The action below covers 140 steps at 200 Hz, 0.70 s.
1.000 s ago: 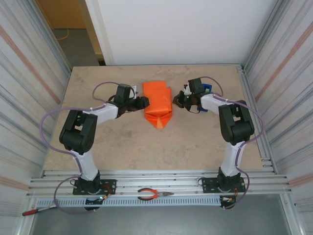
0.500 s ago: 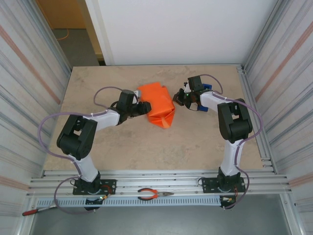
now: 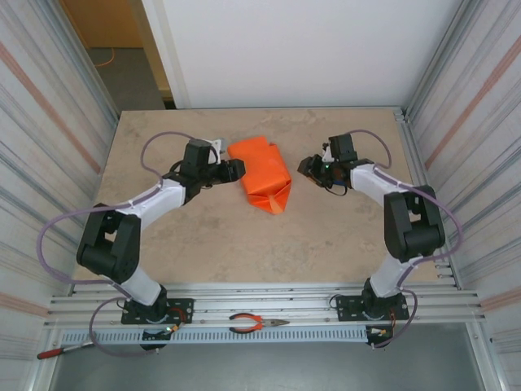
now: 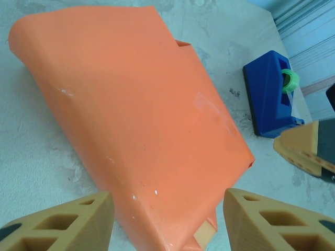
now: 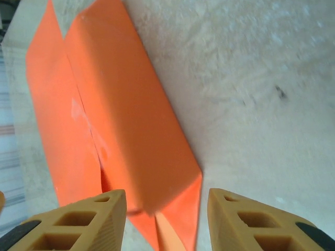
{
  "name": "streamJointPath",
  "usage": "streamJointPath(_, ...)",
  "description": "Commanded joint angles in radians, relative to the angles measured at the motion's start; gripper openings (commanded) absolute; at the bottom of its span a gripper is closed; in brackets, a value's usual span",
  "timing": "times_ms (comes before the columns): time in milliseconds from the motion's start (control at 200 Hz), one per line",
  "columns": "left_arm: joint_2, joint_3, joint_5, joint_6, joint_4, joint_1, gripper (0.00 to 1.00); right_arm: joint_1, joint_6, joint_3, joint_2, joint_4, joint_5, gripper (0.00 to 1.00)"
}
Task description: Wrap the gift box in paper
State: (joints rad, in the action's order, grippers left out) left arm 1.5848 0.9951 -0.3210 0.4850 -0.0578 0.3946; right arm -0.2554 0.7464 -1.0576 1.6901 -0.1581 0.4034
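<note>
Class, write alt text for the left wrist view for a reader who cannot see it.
An orange-wrapped gift box lies on a beige tabletop. The left tool is open, tan fingers at the bottom corners. A blue tape dispenser sits at right.

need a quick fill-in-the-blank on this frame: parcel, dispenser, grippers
1. The paper around the gift box is ___ in colour.
2. In the left wrist view, the tape dispenser beyond the parcel is ___.
3. From above, the parcel lies ___ the left gripper and the right gripper.
4. Both grippers' jaws stand ___, with nothing clamped.

Missing words: orange; blue; between; open
</note>
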Motion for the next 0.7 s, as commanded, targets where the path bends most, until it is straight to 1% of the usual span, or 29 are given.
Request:
streamJointPath(0,-0.053,0.017,-0.006,-0.069,0.065,0.001,0.6,-0.029,-0.028,0.081,-0.086,-0.038,-0.044,0.45)
streamJointPath(80,-0.075,0.002,0.017,-0.085,0.071,0.002,0.64,-0.069,-0.023,0.125,-0.112,-0.044,-0.052,0.45)
streamJointPath(150,-0.087,-0.013,0.037,-0.087,0.064,0.003,0.65,-0.113,-0.014,0.146,-0.115,-0.039,-0.072,0.46)
streamJointPath(396,-0.087,-0.016,0.091,-0.125,0.091,0.029,0.66,-0.228,0.059,0.153,-0.031,0.035,-0.081,0.41)
streamJointPath(541,-0.073,-0.016,0.09,-0.123,0.085,0.032,0.66,-0.259,0.069,0.138,0.013,0.04,-0.095,0.4)
streamJointPath(696,-0.059,-0.016,0.091,-0.123,0.084,0.036,0.66,-0.261,0.08,0.14,0.034,0.049,-0.11,0.37)
